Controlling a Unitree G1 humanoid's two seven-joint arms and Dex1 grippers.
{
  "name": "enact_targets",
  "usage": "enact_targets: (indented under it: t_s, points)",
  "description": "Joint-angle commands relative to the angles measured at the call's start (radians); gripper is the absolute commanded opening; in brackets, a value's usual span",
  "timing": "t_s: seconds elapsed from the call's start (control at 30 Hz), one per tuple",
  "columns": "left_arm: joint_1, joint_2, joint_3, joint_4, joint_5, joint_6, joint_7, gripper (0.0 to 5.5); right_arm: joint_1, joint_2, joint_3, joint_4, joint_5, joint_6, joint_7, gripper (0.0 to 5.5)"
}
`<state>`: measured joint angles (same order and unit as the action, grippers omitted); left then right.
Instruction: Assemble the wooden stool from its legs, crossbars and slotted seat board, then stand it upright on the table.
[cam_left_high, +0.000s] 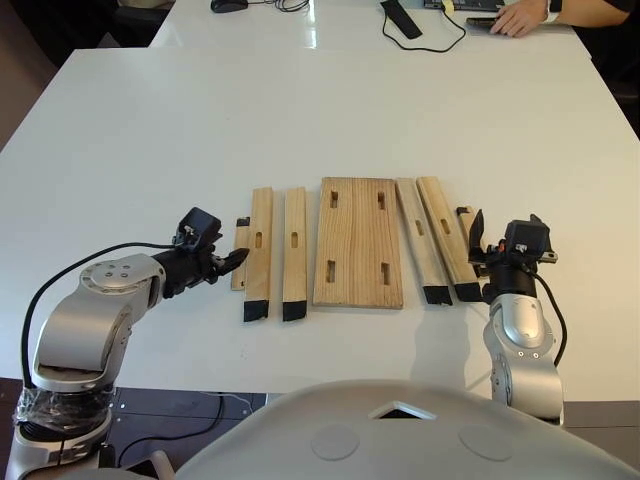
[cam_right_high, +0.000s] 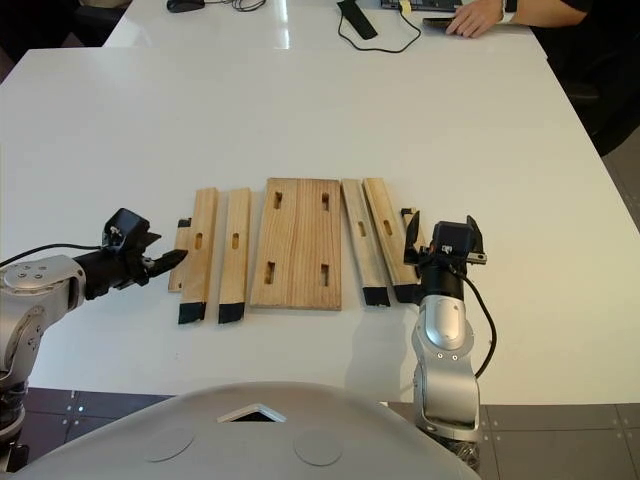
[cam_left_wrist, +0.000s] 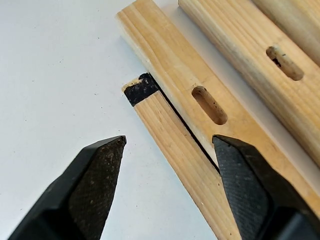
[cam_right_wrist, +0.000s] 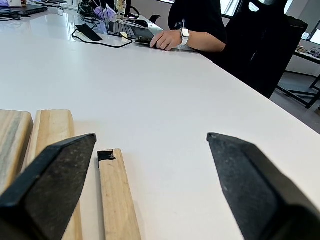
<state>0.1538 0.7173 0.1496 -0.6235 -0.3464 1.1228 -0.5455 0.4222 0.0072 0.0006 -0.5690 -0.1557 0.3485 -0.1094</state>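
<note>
Wooden seat board lies unjoined on the worktop. Left claw gapes astride the left crossbar, right claw gapes at the right crossbar; closing likely comes next.

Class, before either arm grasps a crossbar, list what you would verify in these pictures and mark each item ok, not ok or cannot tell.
1. Is left pincer open: ok, jaws apart over the left crossbar.
2. Room for a jaw beside that crossbar: not ok; it lies against the neighbouring leg.
3. Is right pincer open: ok.
4. Is right crossbar centred in it: not ok; it lies near one jaw.
5. Is seat board flat, slots showing: ok.
6. Are both pincers low enough to grip: cannot tell.
</note>
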Motion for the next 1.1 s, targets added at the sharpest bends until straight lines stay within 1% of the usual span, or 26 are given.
enact_targets:
  t_s: [0.03,0.23,0.47,0.6,0.7,0.8,0.97,1.1]
  points:
    - [-0.019,0.033,-0.016,0.049,0.037,-0.066,0.01,3.22,0.008,0.006,0.003,0.009,-0.004,-0.011,-0.004,4.08]
    - [-0.018,0.07,-0.037,0.128,0.09,-0.184,-0.003,3.22,0.018,0.012,0.014,0.019,-0.009,-0.022,-0.009,4.08]
    - [0.046,0.087,-0.066,0.123,0.09,-0.218,-0.024,3.22,0.029,0.005,0.016,0.025,-0.012,-0.027,0.0,4.08]
    - [0.086,0.123,-0.102,0.14,0.124,-0.253,-0.034,3.22,0.026,0.0,0.013,0.027,-0.012,-0.026,0.006,4.08]
    - [0.101,0.127,-0.109,0.147,0.129,-0.272,-0.038,3.22,0.025,-0.002,0.015,0.029,-0.012,-0.024,0.007,4.08]
    - [0.096,0.127,-0.113,0.139,0.124,-0.274,-0.045,3.22,0.029,-0.002,0.016,0.03,-0.012,-0.026,0.006,4.08]
    - [0.094,0.173,-0.13,0.185,0.168,-0.315,-0.053,3.22,0.038,0.005,0.02,0.028,-0.014,-0.029,0.0,4.08]
    - [-0.014,0.216,-0.145,0.294,0.207,-0.394,-0.084,3.22,0.044,0.019,0.021,0.03,-0.017,-0.036,-0.016,4.08]
